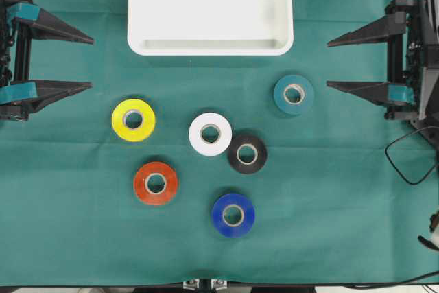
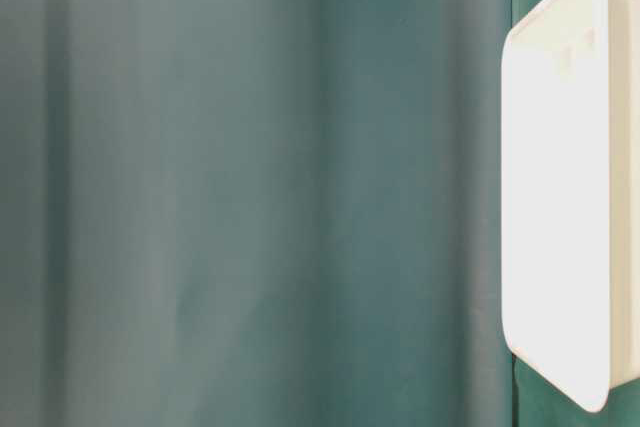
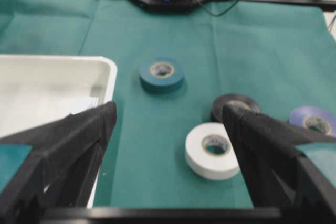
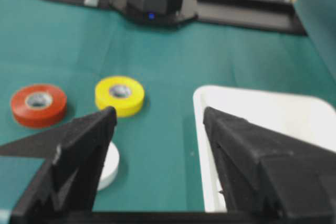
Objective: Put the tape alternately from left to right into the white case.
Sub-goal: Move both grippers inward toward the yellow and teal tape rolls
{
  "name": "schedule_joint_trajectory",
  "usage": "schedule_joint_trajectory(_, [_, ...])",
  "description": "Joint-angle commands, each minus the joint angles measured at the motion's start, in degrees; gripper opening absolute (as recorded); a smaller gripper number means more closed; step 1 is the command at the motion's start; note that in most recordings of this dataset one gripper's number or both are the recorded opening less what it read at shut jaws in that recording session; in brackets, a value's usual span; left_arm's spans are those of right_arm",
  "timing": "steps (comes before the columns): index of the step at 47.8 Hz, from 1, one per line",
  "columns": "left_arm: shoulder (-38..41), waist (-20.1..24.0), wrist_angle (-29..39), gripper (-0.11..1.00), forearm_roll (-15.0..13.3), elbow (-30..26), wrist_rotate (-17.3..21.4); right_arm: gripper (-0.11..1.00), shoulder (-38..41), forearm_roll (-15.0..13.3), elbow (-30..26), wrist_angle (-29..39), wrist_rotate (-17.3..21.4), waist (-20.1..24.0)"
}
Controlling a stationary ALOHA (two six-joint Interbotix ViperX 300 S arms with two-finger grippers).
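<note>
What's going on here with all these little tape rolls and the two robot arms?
Nothing is being handled yet. The left gripper and right gripper sit open at the table's edges, holding nothing. Six ring-shaped tape rolls lie flat on the green cloth: yellow, orange-red, white, black, blue and teal. The shallow white plastic case has no rolls in it.

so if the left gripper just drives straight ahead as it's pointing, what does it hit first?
Probably nothing early: the left gripper, open, points right across bare cloth between the white case and yellow roll. The teal roll lies near that line, far across.
</note>
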Motion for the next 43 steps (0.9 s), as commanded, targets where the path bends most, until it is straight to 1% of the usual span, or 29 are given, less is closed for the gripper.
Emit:
schedule_joint_trajectory(1, [0.35,-0.18,-0.18,0.65,-0.26,-1.49,-0.09,0.78,1.32,-0.09,-2.02,0.70,0.35,-0.09])
schedule_joint_trajectory(7, [1.93,-0.18,1.41,0.66,-0.44,-2.55,-0.26,0.78,3.96,-0.09,-3.78,2.46,1.23,-0.09])
schedule_joint_trajectory(17, [7.82,-0.18,7.65,0.65,-0.44,-6.06,-0.26,0.78,7.65,-0.09,-5.80,4.75,1.32,-0.09])
schedule_joint_trajectory(25, [12.92,-0.09,9.58,0.65,-0.44,-8.53,-0.26,0.77,10.28,-0.09,-7.12,5.01,1.49,-0.09])
schedule_joint_trajectory(36, [19.51,-0.09,12.48,0.66,-0.44,-12.13,-0.26,0.77,14.68,-0.09,-8.96,7.82,1.49,-0.09])
schedule_joint_trajectory(43, [22.76,-0.09,13.97,0.66,-0.44,-13.97,-0.26,0.77,17.67,-0.09,-10.20,8.17,1.49,0.00])
